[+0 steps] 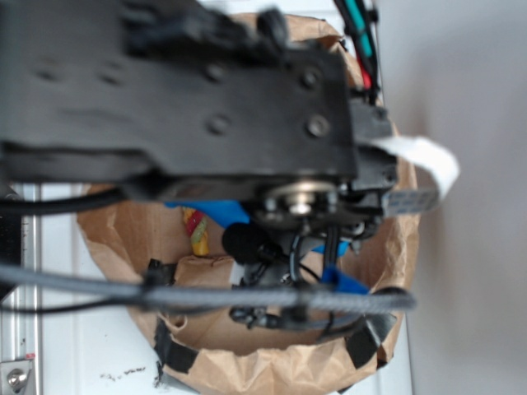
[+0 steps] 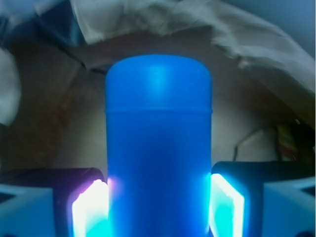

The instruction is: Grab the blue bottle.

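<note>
One blue bottle between hand fingers

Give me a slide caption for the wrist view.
Blue bottle lying on its side between the gripper fingers, inside a crumpled brown paper bag.

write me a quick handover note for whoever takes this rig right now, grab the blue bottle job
Gripper: shut on the blue bottle, one pad on each side of its body, seen from the wrist.
Location: arm is down in the brown paper bag; the rope toy lies loose beside it.
Done: bottle appears gripped.
Left: lift it out, minding the bag rim and cables.
</note>
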Controlling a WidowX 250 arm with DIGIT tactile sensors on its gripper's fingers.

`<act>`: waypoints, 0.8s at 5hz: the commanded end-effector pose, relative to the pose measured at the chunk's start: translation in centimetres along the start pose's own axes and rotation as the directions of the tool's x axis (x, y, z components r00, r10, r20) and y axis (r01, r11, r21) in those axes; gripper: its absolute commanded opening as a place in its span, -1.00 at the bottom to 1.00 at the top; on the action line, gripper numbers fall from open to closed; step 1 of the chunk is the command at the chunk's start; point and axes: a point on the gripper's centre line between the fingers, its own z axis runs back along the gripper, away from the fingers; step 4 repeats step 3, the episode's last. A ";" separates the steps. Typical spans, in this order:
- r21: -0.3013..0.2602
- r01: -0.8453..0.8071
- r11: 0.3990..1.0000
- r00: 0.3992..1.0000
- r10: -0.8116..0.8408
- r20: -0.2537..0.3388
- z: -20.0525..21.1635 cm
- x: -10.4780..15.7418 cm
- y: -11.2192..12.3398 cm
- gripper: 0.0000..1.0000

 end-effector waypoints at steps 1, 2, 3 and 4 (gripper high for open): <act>0.101 -0.145 0.984 0.989 0.142 0.030 6.4 0.1 -1.8 -1.00; 0.121 -0.148 0.982 0.989 0.148 0.007 6.6 0.0 -2.3 -1.00; 0.135 -0.146 0.980 0.988 0.150 -0.018 5.8 0.2 -2.5 -1.00; 0.135 -0.146 0.980 0.988 0.150 -0.018 5.8 0.2 -2.5 -1.00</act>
